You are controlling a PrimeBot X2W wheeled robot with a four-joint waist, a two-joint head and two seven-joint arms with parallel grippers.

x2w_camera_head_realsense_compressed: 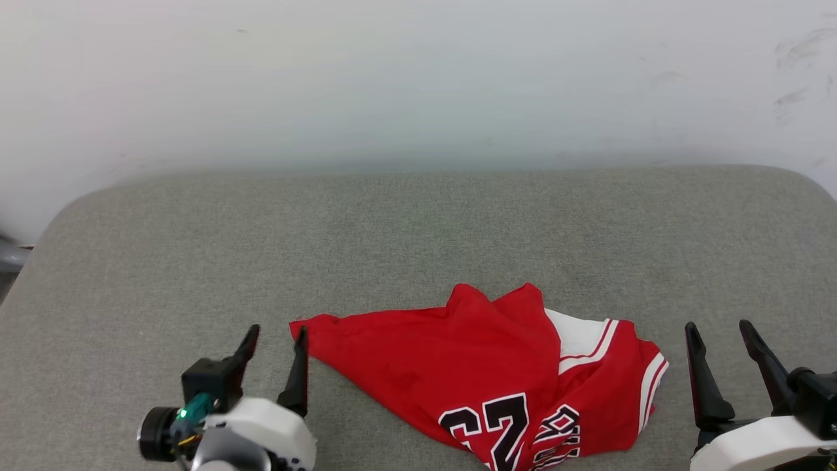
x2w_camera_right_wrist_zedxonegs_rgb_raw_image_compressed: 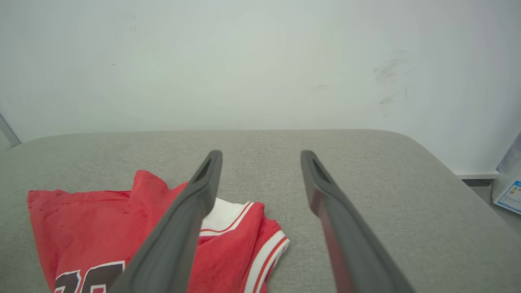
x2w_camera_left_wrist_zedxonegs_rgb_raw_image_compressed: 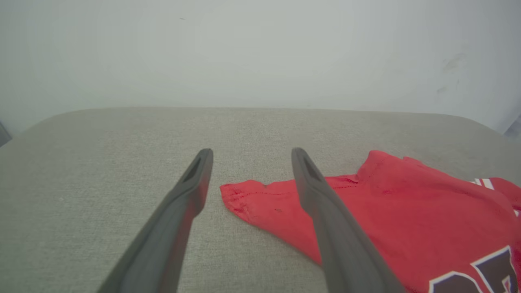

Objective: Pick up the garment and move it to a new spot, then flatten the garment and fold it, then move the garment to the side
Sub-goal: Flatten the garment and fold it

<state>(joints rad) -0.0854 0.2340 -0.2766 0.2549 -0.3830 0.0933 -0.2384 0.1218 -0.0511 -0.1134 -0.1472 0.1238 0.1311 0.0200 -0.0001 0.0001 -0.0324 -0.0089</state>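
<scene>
The garment (x2w_camera_head_realsense_compressed: 497, 379) is seen crumpled, neither flattened nor folded, on the near part of the grey cushion (x2w_camera_head_realsense_compressed: 418, 229), between the left gripper (x2w_camera_head_realsense_compressed: 278, 328) and right gripper (x2w_camera_head_realsense_compressed: 718, 324), both spread apart and empty, so every step is judged not yet done.

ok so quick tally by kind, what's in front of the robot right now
garment: 1, red, crumpled
grippers: 2, left gripper and right gripper, both open and empty
grey padded surface: 1
total: 4
</scene>
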